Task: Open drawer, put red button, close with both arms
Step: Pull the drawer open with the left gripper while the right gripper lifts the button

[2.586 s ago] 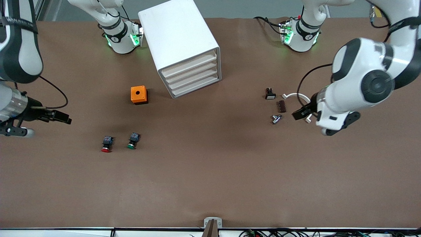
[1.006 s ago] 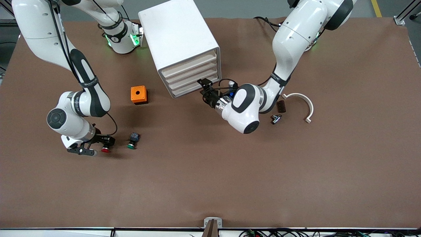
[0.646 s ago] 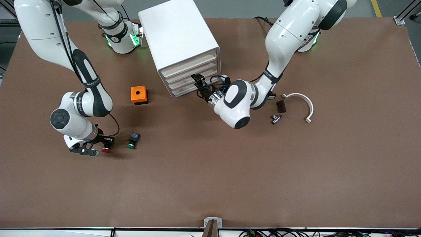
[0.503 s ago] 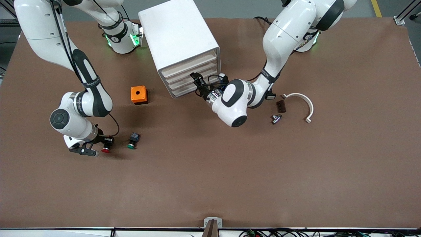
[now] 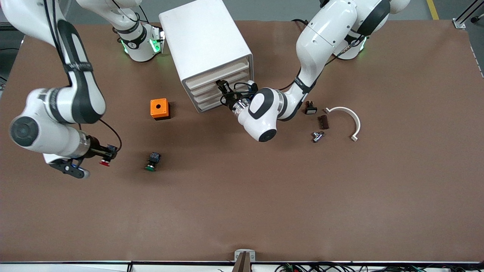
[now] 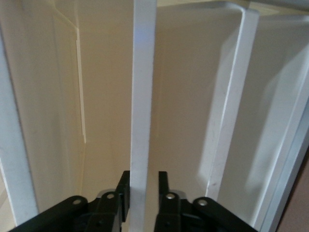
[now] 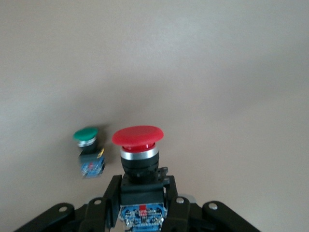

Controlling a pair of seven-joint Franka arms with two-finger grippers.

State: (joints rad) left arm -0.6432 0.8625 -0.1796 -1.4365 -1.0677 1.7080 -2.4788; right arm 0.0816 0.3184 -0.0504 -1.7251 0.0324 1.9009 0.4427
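The red button (image 7: 137, 136) has a round red cap and a black body. My right gripper (image 7: 144, 186) is shut on that body. In the front view the right gripper (image 5: 107, 152) holds the red button (image 5: 104, 163) above the table, toward the right arm's end. My left gripper (image 5: 221, 86) is at the front of the white cabinet (image 5: 204, 37), on one cream drawer (image 5: 208, 88). In the left wrist view the left gripper (image 6: 143, 175) is closing round the drawer's white lip (image 6: 143, 96). One finger lies on the lip and a thin slit shows beside the other. All drawers look pushed in.
A green button (image 5: 152, 161) lies on the table near where the red one was. An orange box (image 5: 160, 108) stands beside the cabinet. Toward the left arm's end lie a black button with a white face (image 5: 310, 108), a brown block (image 5: 323, 122), a metal part (image 5: 317, 136) and a white curved piece (image 5: 349, 115).
My right gripper shut on the red button and lifted it off the table, away from the green one. My left gripper moved in to the drawer front and narrowed round its lip.
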